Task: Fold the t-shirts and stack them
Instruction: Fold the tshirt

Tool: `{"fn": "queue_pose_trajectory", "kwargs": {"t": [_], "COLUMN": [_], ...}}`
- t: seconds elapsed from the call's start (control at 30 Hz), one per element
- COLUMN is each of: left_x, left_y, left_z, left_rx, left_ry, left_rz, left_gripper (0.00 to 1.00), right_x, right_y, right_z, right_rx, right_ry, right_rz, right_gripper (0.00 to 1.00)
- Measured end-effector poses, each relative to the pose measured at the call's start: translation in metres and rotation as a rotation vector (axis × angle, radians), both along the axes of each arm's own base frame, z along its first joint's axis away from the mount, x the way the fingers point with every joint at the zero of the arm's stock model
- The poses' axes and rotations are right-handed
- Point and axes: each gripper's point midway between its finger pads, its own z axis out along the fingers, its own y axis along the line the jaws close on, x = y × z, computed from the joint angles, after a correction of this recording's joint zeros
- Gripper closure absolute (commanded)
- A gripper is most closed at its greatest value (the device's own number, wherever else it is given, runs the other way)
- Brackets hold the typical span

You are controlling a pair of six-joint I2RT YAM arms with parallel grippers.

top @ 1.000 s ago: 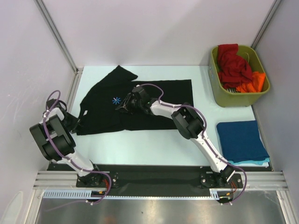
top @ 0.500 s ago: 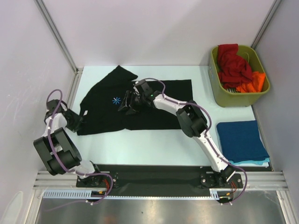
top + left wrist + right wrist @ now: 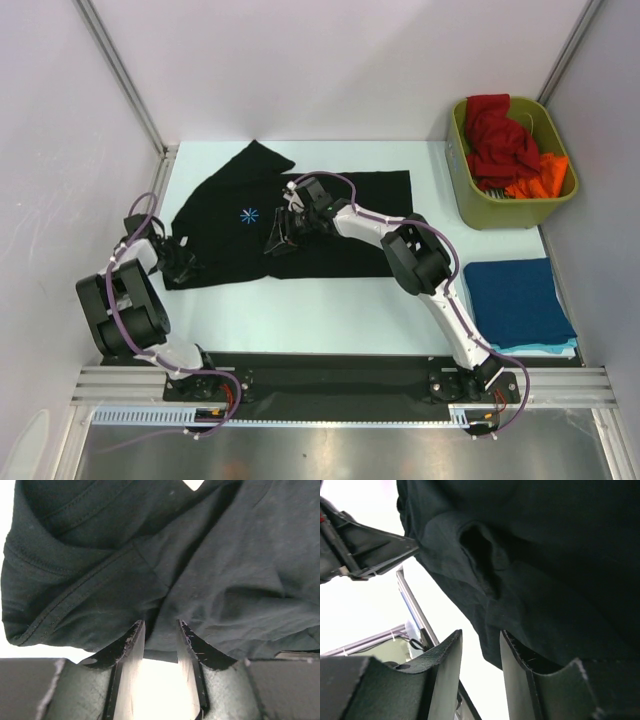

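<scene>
Across the table [image 3: 330, 300] the black shirt [image 3: 225, 195] lies spread, print up, not yet folded. Within the last second the left gripper [image 3: 182, 263] has come in from beside the sleeve onto the shirt's near-left edge, and the right gripper [image 3: 282, 238] has shifted slightly right on the chest, bunching cloth. Both pairs of jaws stand part-way apart with cloth at their tips; whether either truly pinches it I cannot tell. That reads as taking hold for the first fold.

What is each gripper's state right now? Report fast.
Left gripper: jaws narrowly apart at the black t-shirt edge; grip cannot be told.
Right gripper: jaws narrowly apart at the black t-shirt; grip cannot be told.
</scene>
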Motion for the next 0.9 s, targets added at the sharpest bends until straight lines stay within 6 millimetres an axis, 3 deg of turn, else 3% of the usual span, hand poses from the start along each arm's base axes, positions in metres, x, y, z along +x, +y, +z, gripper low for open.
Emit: {"fn": "queue_pose_trajectory", "kwargs": {"t": [0.47, 0.6, 0.9], "left_x": [-0.011, -0.011, -0.01], "left_y": [-0.007, -0.007, -0.007], "left_z": [-0.012, -0.012, -0.012], "left_rx": [-0.018, -0.018, -0.021], "left_ry": [0.017, 0.015, 0.01], "left_rz": [-0.002, -0.001, -0.003], "left_gripper": [0.66, 0.77, 0.89], "right_x": [0.008, 0.012, 0.015], "right_y": [0.015, 0.02, 0.03], "right_z": [0.012, 0.006, -0.012], "right_rx": [0.051, 0.043, 0.029], "right_ry": [-0.035, -0.041, -0.047], "right_rz": [0.024, 0.019, 0.035], "right_gripper": [0.56, 0.55, 0.58]}}
